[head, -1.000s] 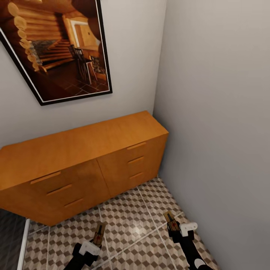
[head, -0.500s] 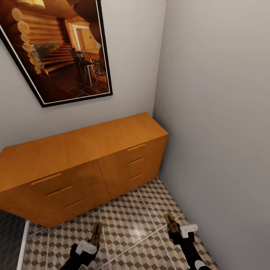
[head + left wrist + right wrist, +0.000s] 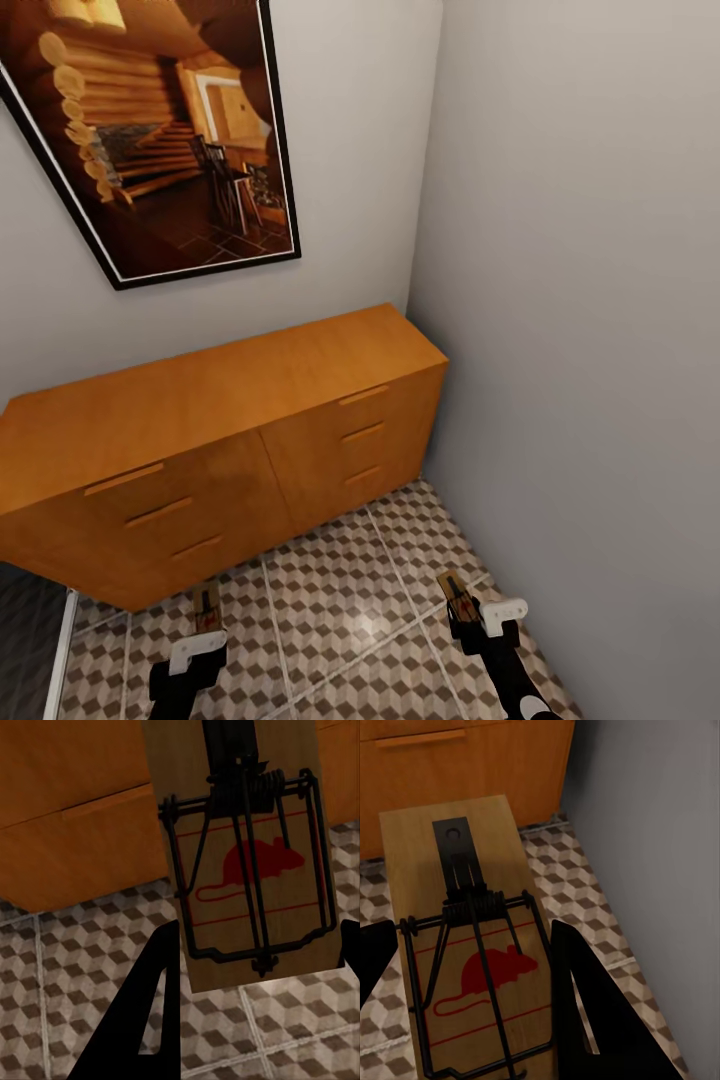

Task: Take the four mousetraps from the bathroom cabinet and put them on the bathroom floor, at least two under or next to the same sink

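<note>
Cube-patterned tiles of the bathroom floor [image 3: 340, 600] run up to the orange-brown cabinet [image 3: 230, 440] in the corner, its drawer fronts all closed, with a framed picture of a log interior [image 3: 150, 130] tilted on the wall above.

I have a mousetrap in each gripper. The left gripper [image 3: 205, 632] pinches one mousetrap [image 3: 206, 606] by its end, the board poking forward over the tiles just in front of the cabinet's base; in the left wrist view that trap [image 3: 244, 862] sits between the dark fingers, red mouse mark facing the camera. The right gripper [image 3: 470, 615] is pressed onto the other mousetrap [image 3: 456, 594], held near the right wall; the right wrist view shows this trap [image 3: 465, 945] flat between the fingers with tiles beneath.

What has changed over the last second: my left arm has swung outward, so the left trap now sits further left than before. The right arm has hardly shifted, and the camera has tilted up a touch, as the picture sits slightly lower in view.

I read this as moving away from the cabinet with two traps in hand, none yet laid down. No sink is in sight, so I judge I must turn and find it before releasing anything. Two more traps remain to be accounted for.
</note>
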Robot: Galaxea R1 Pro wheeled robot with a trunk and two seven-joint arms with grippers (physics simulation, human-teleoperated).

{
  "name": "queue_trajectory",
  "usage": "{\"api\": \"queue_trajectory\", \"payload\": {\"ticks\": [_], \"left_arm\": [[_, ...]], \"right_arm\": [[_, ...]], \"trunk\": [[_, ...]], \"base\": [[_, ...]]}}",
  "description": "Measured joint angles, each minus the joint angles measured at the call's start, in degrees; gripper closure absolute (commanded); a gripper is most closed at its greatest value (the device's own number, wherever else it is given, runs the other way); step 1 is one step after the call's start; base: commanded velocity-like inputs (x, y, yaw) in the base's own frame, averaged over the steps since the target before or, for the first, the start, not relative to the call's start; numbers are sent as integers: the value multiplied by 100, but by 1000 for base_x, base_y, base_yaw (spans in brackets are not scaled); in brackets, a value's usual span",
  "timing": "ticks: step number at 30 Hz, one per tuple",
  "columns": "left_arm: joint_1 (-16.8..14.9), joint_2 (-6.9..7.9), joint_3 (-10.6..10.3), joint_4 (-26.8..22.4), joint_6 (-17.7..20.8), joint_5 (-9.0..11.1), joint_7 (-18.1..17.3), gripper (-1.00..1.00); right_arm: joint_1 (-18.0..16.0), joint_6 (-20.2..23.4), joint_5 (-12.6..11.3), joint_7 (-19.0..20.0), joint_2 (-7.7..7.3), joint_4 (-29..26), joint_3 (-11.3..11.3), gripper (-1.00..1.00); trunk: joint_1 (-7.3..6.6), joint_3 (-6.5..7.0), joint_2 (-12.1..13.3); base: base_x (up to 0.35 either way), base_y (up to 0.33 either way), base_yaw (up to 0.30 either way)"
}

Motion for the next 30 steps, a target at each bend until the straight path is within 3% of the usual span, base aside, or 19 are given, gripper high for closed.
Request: {"api": "queue_trajectory", "payload": {"ticks": [30], "left_arm": [[72,-25,4,7,16,5,9,100]], "right_arm": [[0,-2,0,0,17,200,1,100]], "trunk": [[0,88,0]], "base": [[0,0,0]]}}
